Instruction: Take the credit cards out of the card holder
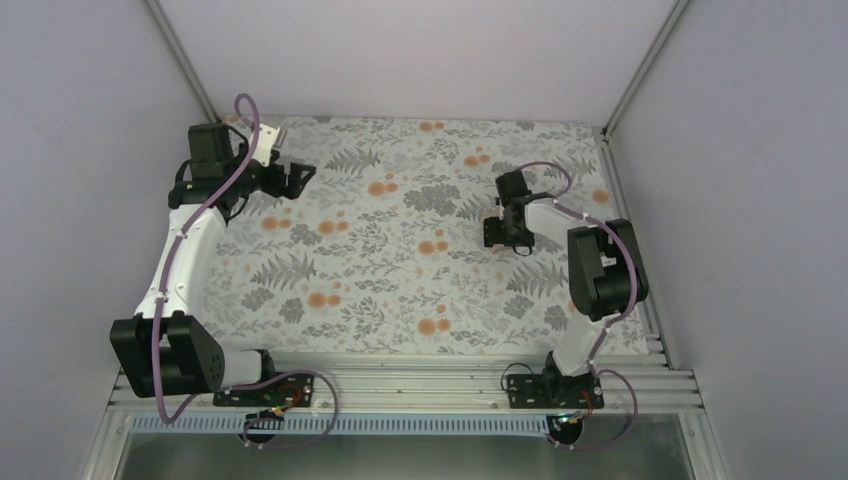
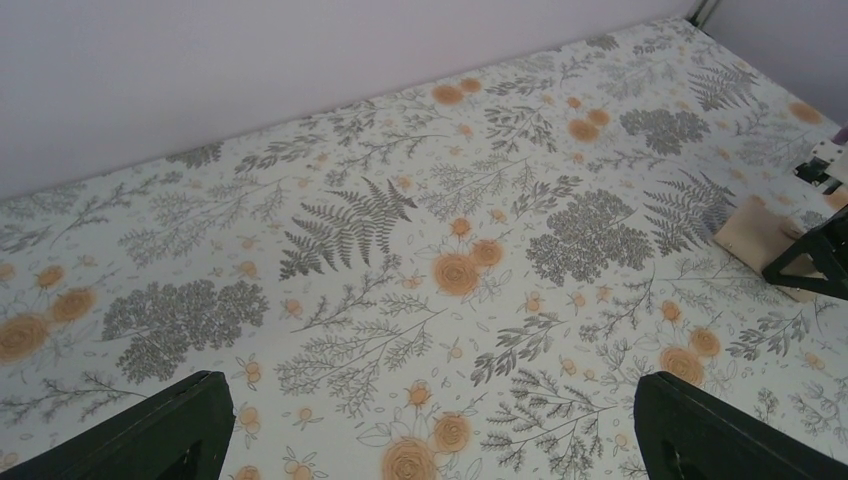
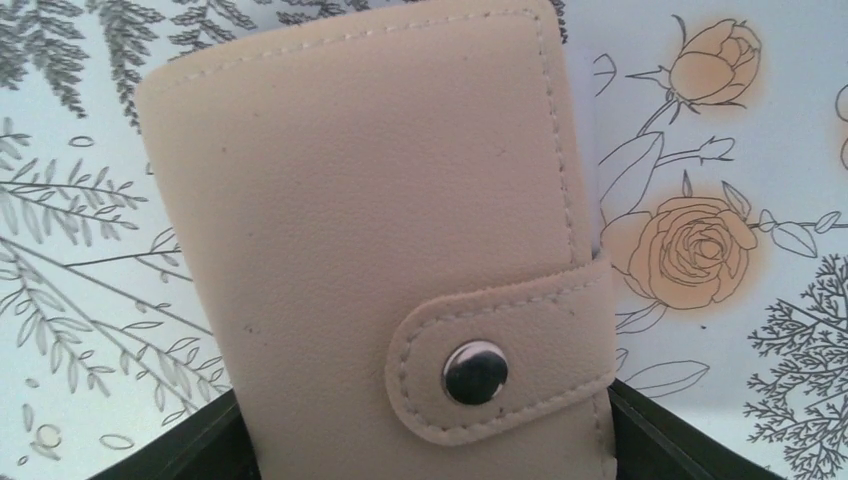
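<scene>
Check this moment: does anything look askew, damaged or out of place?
Nothing stands out. The card holder lies on the floral table cover, snapped shut and intact.

The card holder [image 3: 370, 230] looks like dull, grainy leather with a shiny metal snap [image 3: 475, 372]; the flowery surface [image 3: 700, 120] looks matt.

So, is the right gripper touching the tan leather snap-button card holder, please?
Yes: the right wrist view shows the right gripper flanking the card holder, in contact with it.

Tan card holder [image 3: 380, 250] (snap strap [image 3: 500, 360] fastened) lies on floral cloth [image 3: 720, 230], between the black fingers [image 3: 195, 455].
</scene>
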Controlling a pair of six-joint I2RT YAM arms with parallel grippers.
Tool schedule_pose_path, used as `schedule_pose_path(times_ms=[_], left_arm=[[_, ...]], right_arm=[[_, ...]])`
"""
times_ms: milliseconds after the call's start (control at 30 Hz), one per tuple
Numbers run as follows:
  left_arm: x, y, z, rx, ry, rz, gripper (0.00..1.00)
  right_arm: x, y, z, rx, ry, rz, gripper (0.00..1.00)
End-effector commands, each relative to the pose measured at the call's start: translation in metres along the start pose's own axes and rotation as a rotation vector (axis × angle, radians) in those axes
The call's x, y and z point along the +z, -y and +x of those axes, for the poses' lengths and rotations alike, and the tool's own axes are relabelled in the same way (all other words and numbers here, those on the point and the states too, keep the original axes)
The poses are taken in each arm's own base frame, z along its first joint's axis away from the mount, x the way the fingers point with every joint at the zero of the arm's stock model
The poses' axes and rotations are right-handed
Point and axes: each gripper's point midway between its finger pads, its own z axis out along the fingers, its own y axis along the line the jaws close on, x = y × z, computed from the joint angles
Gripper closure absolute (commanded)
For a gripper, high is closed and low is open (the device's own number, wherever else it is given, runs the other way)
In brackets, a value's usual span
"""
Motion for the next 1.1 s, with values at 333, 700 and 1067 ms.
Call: schedule_pose_path(times_ms=[333, 700, 1067], left_arm=[[-0.017, 0.011, -0.032, 0.028, 0.008, 0.023, 0.01], [-0.02, 0.165, -0.082, 0.055, 0.064, 0.508, 0.0], [-0.009, 0.157, -0.087, 0.03, 0.079, 0.454, 0.12]], right_arm=[[-0.15, -0.126, -0.065, -0.026, 0.432, -0.514, 0.45], [-0.295, -0.265, -0.084, -0.135, 0.729, -0.835, 0.46], [-0.322, -0.326, -0.053, -0.358, 0.744, -0.907, 0.46]])
